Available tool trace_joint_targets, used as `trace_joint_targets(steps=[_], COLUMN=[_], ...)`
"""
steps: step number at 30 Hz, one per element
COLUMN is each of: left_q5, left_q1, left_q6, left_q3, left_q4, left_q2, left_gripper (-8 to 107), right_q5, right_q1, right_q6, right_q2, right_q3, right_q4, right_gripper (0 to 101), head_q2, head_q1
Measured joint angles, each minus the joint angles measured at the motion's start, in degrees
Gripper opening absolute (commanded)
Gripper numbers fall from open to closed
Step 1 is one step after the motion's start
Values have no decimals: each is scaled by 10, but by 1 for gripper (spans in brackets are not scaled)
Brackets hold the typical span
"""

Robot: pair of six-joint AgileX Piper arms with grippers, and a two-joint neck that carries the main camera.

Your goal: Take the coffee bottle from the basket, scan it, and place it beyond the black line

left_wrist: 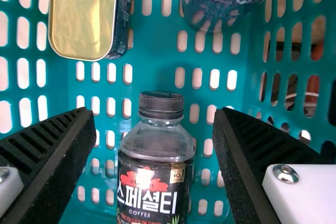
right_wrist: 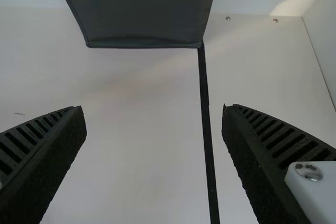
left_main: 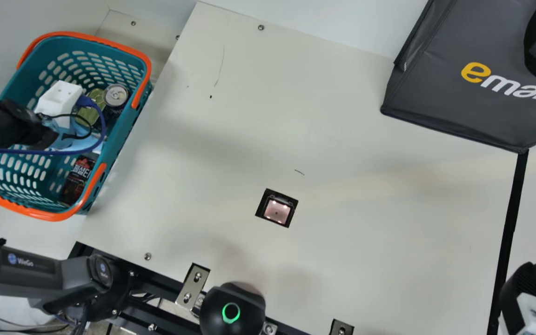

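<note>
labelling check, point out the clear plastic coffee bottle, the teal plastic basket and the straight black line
coffee bottle (left_wrist: 156, 170): left wrist view, upper part of its label
basket (left_main: 120, 138): main view, its side wall
black line (left_main: 507, 242): main view, about midway along its visible length

Capped, dark-labelled coffee bottle (left_wrist: 155, 153) in teal basket (left_main: 126, 139); black line (left_main: 511, 218) on table (left_main: 365, 260).

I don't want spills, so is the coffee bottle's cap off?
No, the black cap sits on top of the coffee bottle.
</note>
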Motion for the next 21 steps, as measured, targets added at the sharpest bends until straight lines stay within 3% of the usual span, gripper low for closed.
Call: trace_joint_targets(steps=[21], left_q5=[-93], left_q1=[-6], left_q6=[76], left_q3=[4], left_q4=[-67], left_q2=[90], left_gripper=[90], right_q5=[0], right_q1=[0], right_q6=[0], right_q2=[0], right_q3=[0], right_q4=[0], right_gripper=[91], head_q2=[0], head_q1=[0])
